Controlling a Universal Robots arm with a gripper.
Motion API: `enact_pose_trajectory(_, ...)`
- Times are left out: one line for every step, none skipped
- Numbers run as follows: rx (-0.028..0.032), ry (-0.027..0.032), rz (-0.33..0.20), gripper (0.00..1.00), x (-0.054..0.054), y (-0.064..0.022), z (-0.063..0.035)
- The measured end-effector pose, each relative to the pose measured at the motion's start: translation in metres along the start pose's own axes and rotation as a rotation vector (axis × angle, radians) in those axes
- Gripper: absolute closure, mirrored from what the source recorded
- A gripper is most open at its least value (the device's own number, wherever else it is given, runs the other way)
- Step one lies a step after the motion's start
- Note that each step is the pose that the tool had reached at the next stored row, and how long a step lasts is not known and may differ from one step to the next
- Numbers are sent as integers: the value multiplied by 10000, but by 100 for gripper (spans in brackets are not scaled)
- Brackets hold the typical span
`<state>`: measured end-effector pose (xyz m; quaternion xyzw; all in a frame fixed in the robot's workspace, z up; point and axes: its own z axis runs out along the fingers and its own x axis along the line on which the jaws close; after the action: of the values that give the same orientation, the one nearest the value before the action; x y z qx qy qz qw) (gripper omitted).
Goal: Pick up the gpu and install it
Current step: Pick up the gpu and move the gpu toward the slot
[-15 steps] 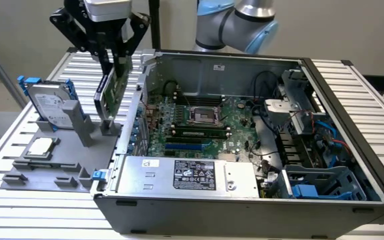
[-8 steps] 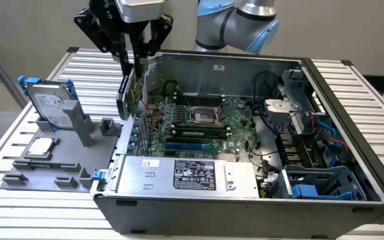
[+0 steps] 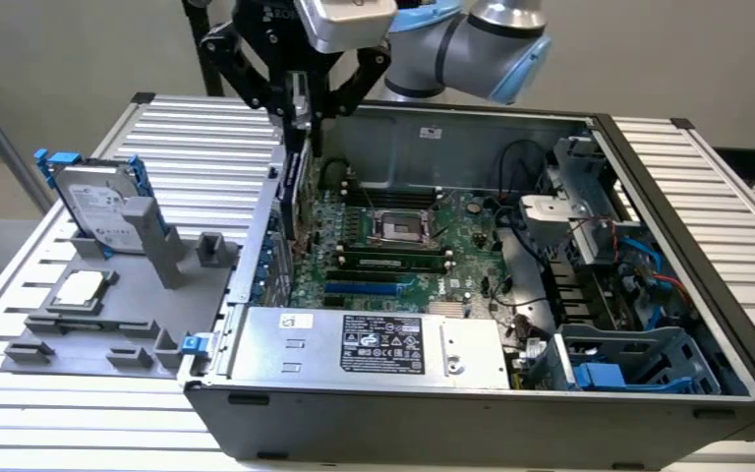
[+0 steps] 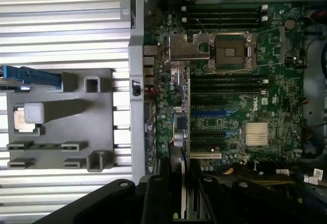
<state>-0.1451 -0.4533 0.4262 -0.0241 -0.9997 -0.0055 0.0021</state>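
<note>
Though the gpu (image 3: 296,177) was already lifted, clamped upright in the pincer (image 3: 302,110), it hung over the motherboard (image 3: 463,224), apparently not yet seated in any slot.

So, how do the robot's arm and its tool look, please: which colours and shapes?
The arm is built of round silver-grey tubes with light blue caps at the joints. A pale grey box sits at the wrist. The tool is black, made of angular linked bars that narrow towards its tip. I can make out small pale markings on the tool, but I cannot make out whether there are cables.
</note>
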Motion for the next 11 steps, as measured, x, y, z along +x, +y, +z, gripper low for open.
enact_pose_trajectory(3,-1,0,74,-45,2,13)
enact_pose_trajectory(8,-1,1,74,-90,4,26)
enact_pose_trajectory(13,0,1,74,-135,6,39)
enact_pose_trajectory(21,-1,0,74,-180,9,54)
enact_pose_trajectory(30,-1,0,74,-225,11,68)
enact_pose_trajectory(38,-2,1,74,-270,14,83)
enact_pose_trajectory(45,-2,1,74,-314,17,97)
enact_pose_trajectory(56,-2,0,74,-361,19,112)
enact_pose_trajectory(64,-3,0,74,-406,22,127)
enact_pose_trajectory(74,-3,2,74,-455,25,143)
enact_pose_trajectory(84,-4,1,74,-500,28,158)
